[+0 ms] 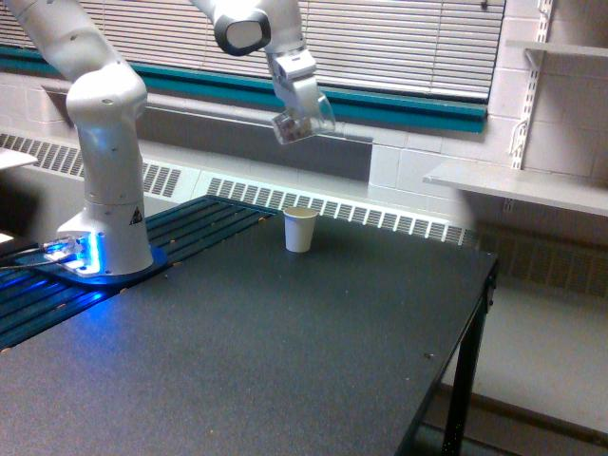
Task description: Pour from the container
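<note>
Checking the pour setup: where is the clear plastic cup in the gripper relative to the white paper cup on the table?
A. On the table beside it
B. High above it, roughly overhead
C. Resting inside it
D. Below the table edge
B. The clear plastic cup hangs tilted in the gripper, well above the white paper cup, which stands upright on the black table.

No words or numbers can be read anywhere. The arm's base column (112,204) carries a small triangular warning sign (136,215), its symbol too small to tell.
</note>
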Action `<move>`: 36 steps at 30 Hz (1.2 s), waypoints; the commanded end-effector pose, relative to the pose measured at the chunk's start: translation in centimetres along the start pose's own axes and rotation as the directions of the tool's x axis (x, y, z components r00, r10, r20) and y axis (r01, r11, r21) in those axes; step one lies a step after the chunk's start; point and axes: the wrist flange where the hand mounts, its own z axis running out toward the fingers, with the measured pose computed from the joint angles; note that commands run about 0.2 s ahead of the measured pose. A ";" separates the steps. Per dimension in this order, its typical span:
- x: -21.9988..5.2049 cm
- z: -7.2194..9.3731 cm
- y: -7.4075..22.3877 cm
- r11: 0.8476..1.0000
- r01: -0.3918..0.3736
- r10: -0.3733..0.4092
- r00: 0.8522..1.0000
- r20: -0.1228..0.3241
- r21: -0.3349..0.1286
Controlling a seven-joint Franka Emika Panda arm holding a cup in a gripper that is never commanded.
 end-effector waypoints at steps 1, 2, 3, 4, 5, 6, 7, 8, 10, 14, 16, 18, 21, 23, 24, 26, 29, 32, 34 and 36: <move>-1.2 0.4 0.6 0.999 -0.038 0.038 0.998 0.040 -0.009; -1.4 0.5 0.8 0.999 -0.039 0.039 0.998 0.047 -0.011; -1.5 0.6 0.9 0.999 -0.040 0.041 0.998 0.053 -0.013; -1.7 0.7 1.0 0.999 -0.043 0.044 0.997 0.060 -0.014; -1.8 0.8 1.1 0.999 -0.046 0.046 0.997 0.065 -0.016; -2.0 0.8 1.2 0.999 -0.048 0.049 0.996 0.070 -0.017; -2.1 0.9 1.3 0.999 -0.050 0.051 0.996 0.075 -0.017; -2.2 1.0 1.3 0.998 -0.052 0.053 0.995 0.079 -0.018; -2.3 1.2 1.5 0.998 -0.055 0.057 0.995 0.087 -0.020; -2.4 1.6 1.8 0.998 -0.060 0.062 0.992 0.106 -0.020; -2.5 1.9 1.9 0.998 -0.062 0.064 0.991 0.117 -0.020; -2.4 2.1 2.0 0.998 -0.065 0.067 0.990 0.126 -0.022; -2.3 2.4 2.2 0.997 -0.069 0.072 0.988 0.139 -0.023; -2.3 2.7 2.4 0.997 -0.069 0.072 0.987 0.147 -0.027; -2.3 2.8 2.4 0.997 -0.071 0.074 0.986 0.151 -0.028; -2.2 2.9 2.5 0.997 -0.073 0.078 0.984 0.160 -0.032; -2.0 3.3 2.9 0.996 -0.078 0.084 0.981 0.173 -0.042; -1.9 3.6 3.2 0.995 -0.081 0.090 0.979 0.185 -0.052; -1.9 3.7 3.3 0.995 -0.086 0.095 0.976 0.194 -0.057; -1.8 3.9 3.4 0.995 -0.085 0.096 0.975 0.203 -0.060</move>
